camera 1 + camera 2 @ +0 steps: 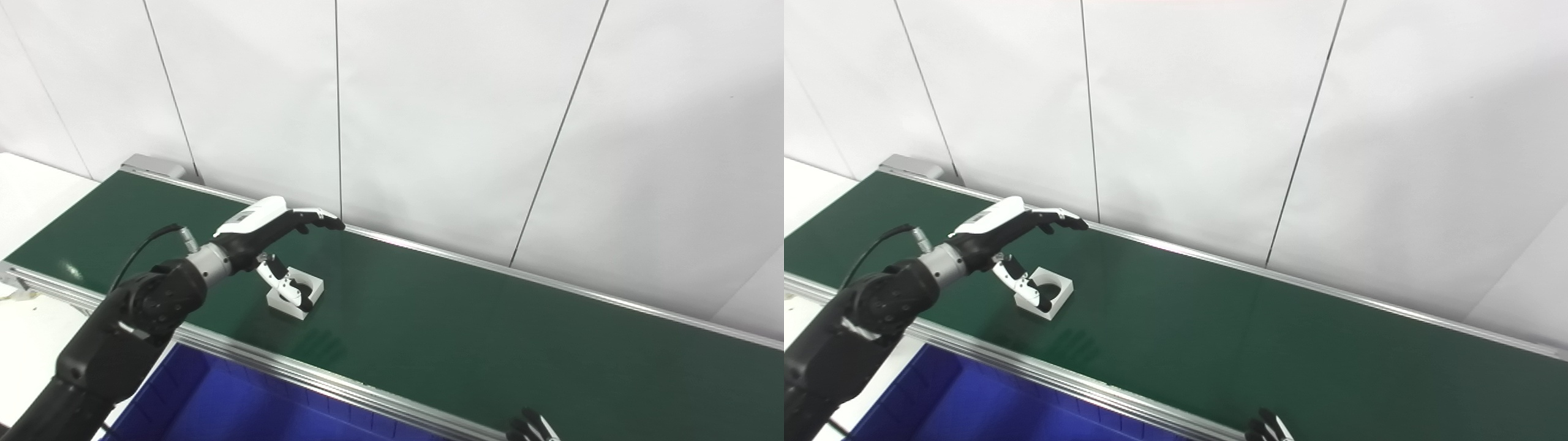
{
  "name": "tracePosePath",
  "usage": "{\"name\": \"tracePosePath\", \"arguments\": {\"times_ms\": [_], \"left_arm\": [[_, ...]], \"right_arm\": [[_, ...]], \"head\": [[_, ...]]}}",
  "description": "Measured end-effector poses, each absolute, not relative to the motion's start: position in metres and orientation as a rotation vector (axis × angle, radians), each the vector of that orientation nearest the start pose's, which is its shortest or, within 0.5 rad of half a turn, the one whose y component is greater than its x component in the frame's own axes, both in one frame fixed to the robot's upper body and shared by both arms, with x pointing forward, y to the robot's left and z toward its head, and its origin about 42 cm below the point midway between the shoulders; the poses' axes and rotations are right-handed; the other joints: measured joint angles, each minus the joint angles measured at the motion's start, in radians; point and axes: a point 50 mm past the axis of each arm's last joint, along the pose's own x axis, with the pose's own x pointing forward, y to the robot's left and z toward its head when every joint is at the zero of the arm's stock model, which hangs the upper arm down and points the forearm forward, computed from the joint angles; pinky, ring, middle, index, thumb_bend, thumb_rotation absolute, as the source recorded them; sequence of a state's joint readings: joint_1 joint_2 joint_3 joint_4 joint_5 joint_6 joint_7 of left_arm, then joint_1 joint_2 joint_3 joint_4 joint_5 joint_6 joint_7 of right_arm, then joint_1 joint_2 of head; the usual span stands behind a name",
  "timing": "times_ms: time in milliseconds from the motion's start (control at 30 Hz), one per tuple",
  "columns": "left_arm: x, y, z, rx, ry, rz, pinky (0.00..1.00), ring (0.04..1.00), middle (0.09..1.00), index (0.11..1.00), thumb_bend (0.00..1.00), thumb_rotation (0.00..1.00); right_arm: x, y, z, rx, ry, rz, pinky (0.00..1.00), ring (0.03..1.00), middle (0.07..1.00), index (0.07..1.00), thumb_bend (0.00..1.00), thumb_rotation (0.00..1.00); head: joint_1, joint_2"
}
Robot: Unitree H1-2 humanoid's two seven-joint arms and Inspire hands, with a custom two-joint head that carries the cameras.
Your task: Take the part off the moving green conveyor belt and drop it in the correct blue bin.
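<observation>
The robot's left hand (269,229) reaches out over a green conveyor belt (465,331), its arm coming in from the lower left. The hand is spread and holds nothing: its fingers (318,219) stretch forward, pointing toward the far rail, while its thumb (283,283) angles down. The thumb's tip lies over the dark round hole of a small white part (299,295), a squarish block resting flat on the belt just beneath the hand. Whether the thumb actually touches the part cannot be told. The fingers stay above and beyond the part, apart from it.

The part sits in the left half of the belt, nearer the near rail than the far one. Below that near rail, at the bottom left, is a blue bin (245,407), seen from above with its ribbed wall showing.

At the bottom edge toward the right, only the fingertips of the right hand (534,427) show; its state cannot be told.

Behind the belt stands a white panelled wall (465,122).
</observation>
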State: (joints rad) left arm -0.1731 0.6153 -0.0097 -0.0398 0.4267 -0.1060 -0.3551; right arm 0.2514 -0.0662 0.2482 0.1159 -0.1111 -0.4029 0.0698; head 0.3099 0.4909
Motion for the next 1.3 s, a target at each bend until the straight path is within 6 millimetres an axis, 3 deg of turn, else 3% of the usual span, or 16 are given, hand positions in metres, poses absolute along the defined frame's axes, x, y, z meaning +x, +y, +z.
{"name": "tracePosePath", "arguments": {"times_ms": [267, 500, 700, 1300], "left_arm": [[0.348, 0.355, 0.193, 1.171, -0.076, -0.392, 0.79, 0.862, 0.850, 0.802, 0.86, 0.00], [0.358, 0.347, 0.181, 1.222, -0.038, -0.443, 0.77, 0.852, 0.841, 0.800, 0.87, 0.00], [0.365, 0.343, 0.174, 1.221, -0.017, -0.468, 0.69, 0.813, 0.832, 0.796, 0.88, 0.00], [0.375, 0.336, 0.157, 1.309, 0.028, -0.517, 0.72, 0.796, 0.835, 0.805, 0.88, 0.00]], "right_arm": [[0.178, -0.173, 0.030, -0.115, -0.036, 0.305, 0.76, 0.814, 0.845, 0.907, 0.76, 0.65], [0.178, -0.172, 0.030, -0.115, -0.035, 0.305, 0.75, 0.809, 0.844, 0.910, 0.75, 0.65], [0.178, -0.172, 0.030, -0.114, -0.036, 0.305, 0.76, 0.811, 0.844, 0.910, 0.76, 0.65], [0.176, -0.171, 0.030, -0.108, -0.034, 0.303, 0.75, 0.811, 0.846, 0.913, 0.77, 0.65]], "head": [[-0.005, 0.002], [-0.009, 0.006], [-0.011, 0.006], [-0.018, 0.012]]}}
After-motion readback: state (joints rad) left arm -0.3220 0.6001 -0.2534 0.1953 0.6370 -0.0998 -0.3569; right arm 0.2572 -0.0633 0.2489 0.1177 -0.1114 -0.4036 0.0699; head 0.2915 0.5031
